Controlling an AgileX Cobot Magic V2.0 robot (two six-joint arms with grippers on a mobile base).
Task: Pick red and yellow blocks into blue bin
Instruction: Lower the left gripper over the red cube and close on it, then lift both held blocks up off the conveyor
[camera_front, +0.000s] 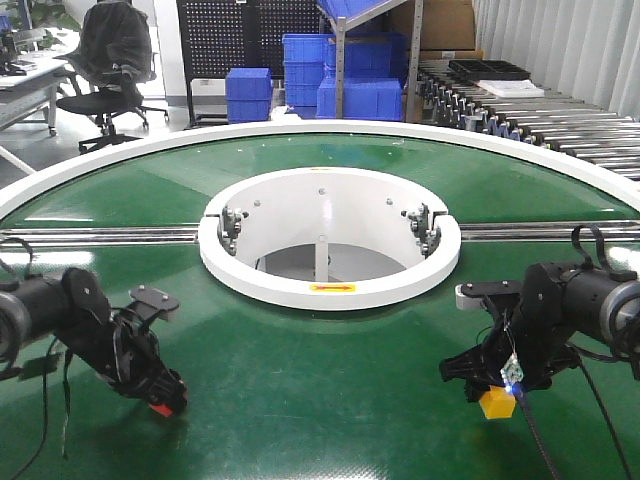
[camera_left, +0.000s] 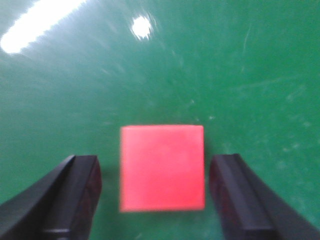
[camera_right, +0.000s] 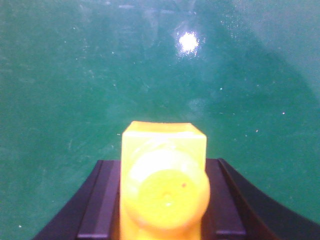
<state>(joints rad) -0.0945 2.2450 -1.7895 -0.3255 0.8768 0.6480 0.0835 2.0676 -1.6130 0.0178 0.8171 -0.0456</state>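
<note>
Green belt (camera_front: 330, 385): left gripper (camera_left: 154, 162) wide astride red cube (camera_left: 162, 167), right gripper (camera_front: 497, 388) clamping yellow brick (camera_right: 162, 185)

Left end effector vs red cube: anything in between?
No. Left wrist view: only bare green surface between the left end effector's fingers and the cube, both sides; no contact.

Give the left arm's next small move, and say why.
Probably close the left end effector on the red cube: it sits between the open fingers with a gap each side. The right end effector grips the yellow brick.
</note>
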